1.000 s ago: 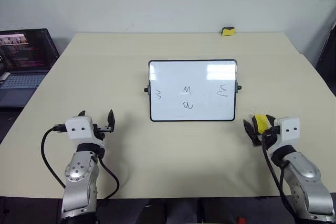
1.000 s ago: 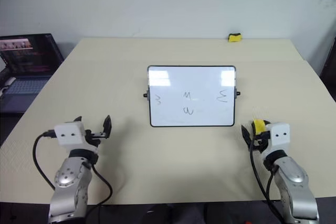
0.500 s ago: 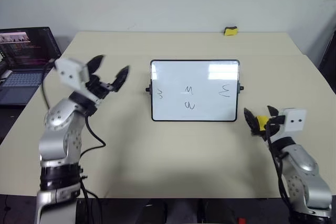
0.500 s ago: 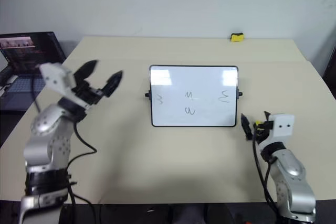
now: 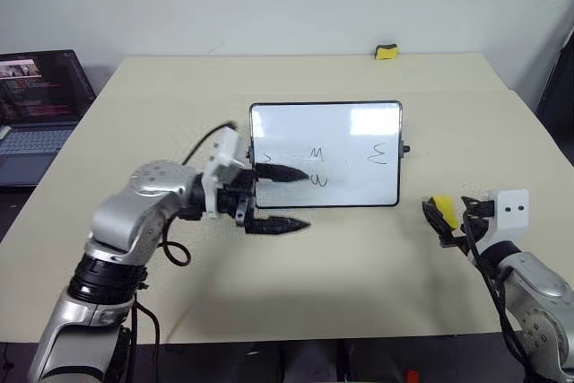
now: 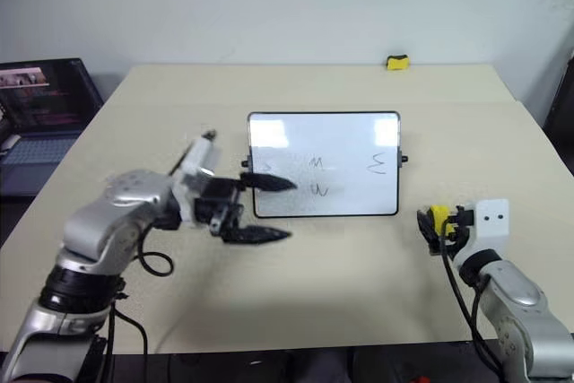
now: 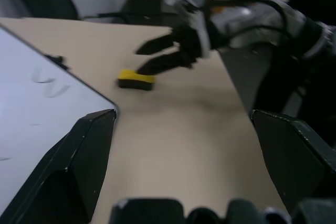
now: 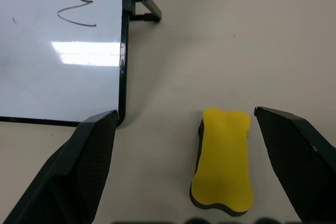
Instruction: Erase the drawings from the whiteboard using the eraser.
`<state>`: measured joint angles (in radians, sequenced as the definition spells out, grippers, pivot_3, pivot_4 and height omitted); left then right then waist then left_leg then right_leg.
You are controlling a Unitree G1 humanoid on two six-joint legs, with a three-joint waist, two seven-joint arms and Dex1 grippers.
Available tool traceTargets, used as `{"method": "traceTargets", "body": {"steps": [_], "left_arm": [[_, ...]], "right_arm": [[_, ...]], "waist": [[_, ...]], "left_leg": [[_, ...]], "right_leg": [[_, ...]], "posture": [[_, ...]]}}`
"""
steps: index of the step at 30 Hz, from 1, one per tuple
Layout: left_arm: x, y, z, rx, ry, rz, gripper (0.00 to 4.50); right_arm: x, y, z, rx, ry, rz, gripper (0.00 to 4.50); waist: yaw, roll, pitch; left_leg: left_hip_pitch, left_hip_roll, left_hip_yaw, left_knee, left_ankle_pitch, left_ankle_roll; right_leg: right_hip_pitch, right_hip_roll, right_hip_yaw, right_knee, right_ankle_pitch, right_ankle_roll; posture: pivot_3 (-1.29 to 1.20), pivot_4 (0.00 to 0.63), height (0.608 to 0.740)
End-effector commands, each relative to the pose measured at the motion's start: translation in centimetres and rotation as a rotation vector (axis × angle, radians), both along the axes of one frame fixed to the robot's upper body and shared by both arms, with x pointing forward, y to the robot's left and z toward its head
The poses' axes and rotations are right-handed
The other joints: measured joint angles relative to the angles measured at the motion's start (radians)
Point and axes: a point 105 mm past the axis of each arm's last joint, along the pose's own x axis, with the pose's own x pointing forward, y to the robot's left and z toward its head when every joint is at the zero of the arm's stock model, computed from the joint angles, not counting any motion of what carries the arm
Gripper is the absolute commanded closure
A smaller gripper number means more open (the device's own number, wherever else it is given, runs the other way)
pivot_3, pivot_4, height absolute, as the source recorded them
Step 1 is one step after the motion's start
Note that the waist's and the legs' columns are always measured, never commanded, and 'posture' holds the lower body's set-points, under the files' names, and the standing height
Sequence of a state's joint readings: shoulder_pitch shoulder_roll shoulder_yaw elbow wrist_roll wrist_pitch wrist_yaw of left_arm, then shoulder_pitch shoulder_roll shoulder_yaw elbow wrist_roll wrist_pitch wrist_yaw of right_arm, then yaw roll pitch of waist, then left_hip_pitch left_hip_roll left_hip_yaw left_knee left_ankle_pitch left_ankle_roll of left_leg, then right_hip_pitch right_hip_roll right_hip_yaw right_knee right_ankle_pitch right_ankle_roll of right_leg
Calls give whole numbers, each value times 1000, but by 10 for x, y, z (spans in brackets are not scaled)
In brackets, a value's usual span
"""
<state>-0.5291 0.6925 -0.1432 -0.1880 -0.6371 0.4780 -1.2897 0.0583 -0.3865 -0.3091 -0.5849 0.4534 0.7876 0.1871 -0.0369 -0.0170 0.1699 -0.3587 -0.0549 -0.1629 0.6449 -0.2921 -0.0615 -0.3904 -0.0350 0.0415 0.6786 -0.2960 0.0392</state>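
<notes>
Pick-up step judged in hand: eraser [image 8: 222, 160] lies on the table [image 5: 359, 257] right of whiteboard [image 5: 326, 154], between the right gripper [image 8: 202, 171]'s wide-open, empty fingers; closing needed next; left gripper [image 5: 285, 197] spread, empty.

Evenly bright from overhead; two pale glare patches on the whiteboard [image 5: 325, 153]. Soft shadows on the desk [image 5: 359, 257]. Left wrist view blurred, perhaps from motion; right wrist view sharp.

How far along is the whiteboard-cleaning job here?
Done: nothing erased; all four drawings remain on the whiteboard. In hand: the eraser lies on the table between the open right gripper's fingers, not yet gripped; the open left gripper reaches toward the board. Left: grasp, wipe.
</notes>
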Motion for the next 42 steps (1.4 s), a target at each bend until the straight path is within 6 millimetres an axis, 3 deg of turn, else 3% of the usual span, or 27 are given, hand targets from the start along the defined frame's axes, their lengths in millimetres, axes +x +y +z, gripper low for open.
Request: {"method": "traceTargets", "body": {"steps": [1,13,26,36,42], "left_arm": [[-2,-4,11,13,-86,-46,0],[5,-5,17,-11,-112,2,0],[5,-1,16,-10,-111,51,0],[6,1,13,-2,-106,65,0],[12,6,11,-6,-96,137,0]], "right_arm": [[4,0,8,-3,-19,-38,20],[25,-19,-7,-10,44,-96,20],[31,-28,-18,0,72,-98,20],[34,-30,-22,5,87,-111,3224],[33,-30,-18,-23,61,-103,3240]], "waist": [[3,0,0],[4,0,0],[4,0,0],[4,0,0],[4,0,0]], "left_leg": [[0,0,0,0,0,0],[0,0,0,0,0,0],[-1,0,0,0,0,1],[-1,0,0,0,0,0],[-1,0,0,0,0,0]], "right_leg": [[0,0,0,0,0,0],[0,0,0,0,0,0],[0,0,0,0,0,0],[0,0,0,0,0,0],[0,0,0,0,0,0]], "posture": [[0,150,740],[0,150,740],[0,150,740],[0,150,740],[0,150,740]]}}
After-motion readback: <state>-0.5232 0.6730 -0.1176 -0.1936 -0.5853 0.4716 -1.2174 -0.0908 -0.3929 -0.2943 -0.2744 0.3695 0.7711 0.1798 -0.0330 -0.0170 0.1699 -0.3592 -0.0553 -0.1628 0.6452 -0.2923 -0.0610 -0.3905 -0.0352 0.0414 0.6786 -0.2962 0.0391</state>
